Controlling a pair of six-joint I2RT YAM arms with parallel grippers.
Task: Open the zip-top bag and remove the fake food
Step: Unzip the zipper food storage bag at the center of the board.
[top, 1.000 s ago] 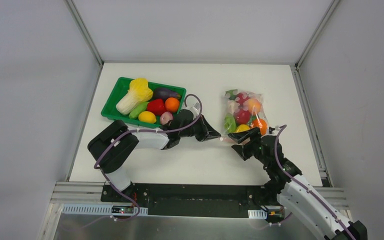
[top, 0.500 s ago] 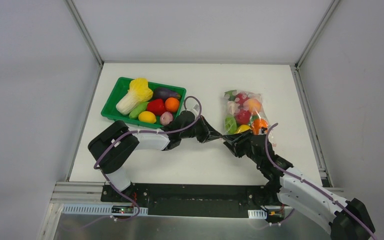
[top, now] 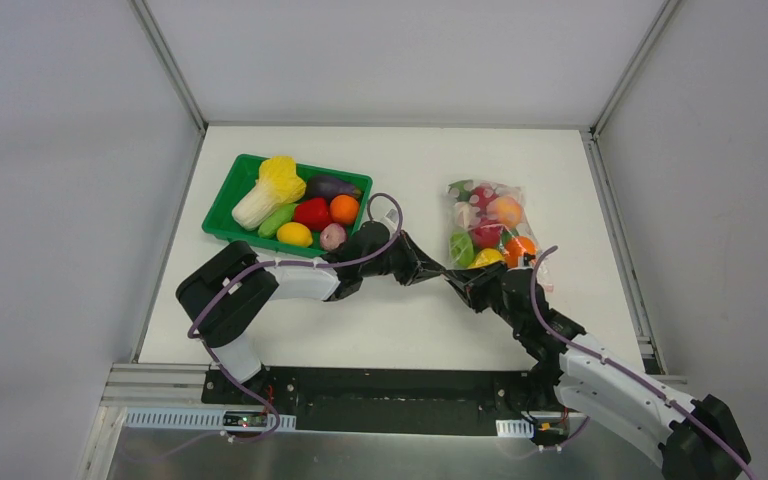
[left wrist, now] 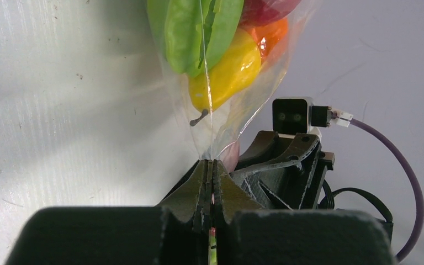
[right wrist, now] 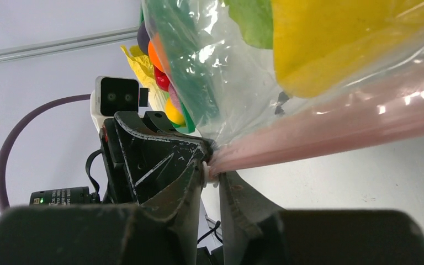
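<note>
tray: green plastic tray (top: 222,200) on the left-far part of the white table (top: 400,320). It holds a big yellow-white napa cabbage (top: 272,188), a purple eggplant (top: 331,185), a red pepper (top: 312,213) and smaller produce. Well apart from the bag.
left tool: black two-finger left tool (left wrist: 210,163) reaches right past the tray's near edge, with its tip at the bag's near-left corner (top: 438,272). Fingers (left wrist: 196,185) are pressed flat together, with the clear film pinched between them.
bag: clear soft-plastic zip-top bag (top: 487,228) with a pink zip strip (right wrist: 331,130) lies on the table right of centre. The zip edge is on the near side. The near-left corner is drawn out to the two tools, and the film (left wrist: 237,105) rises straight from the left tool's pinch.
food: glossy plastic fake food (top: 484,258) is all inside the bag. The yellow pear-shaped fruit (left wrist: 226,69) and green leaves (left wrist: 193,27) sit nearest the tools. The red apple (top: 486,233) and orange (top: 506,210) lie further back.
right tool: black two-finger right tool (right wrist: 212,165) comes in from the near right (top: 457,284). Its gap is narrow and the end of the pink strip runs in between the fingers (right wrist: 182,182), gripped there.
tool spacing: the tips sit just beside each other at that same corner. I cannot tell whether they touch.
</note>
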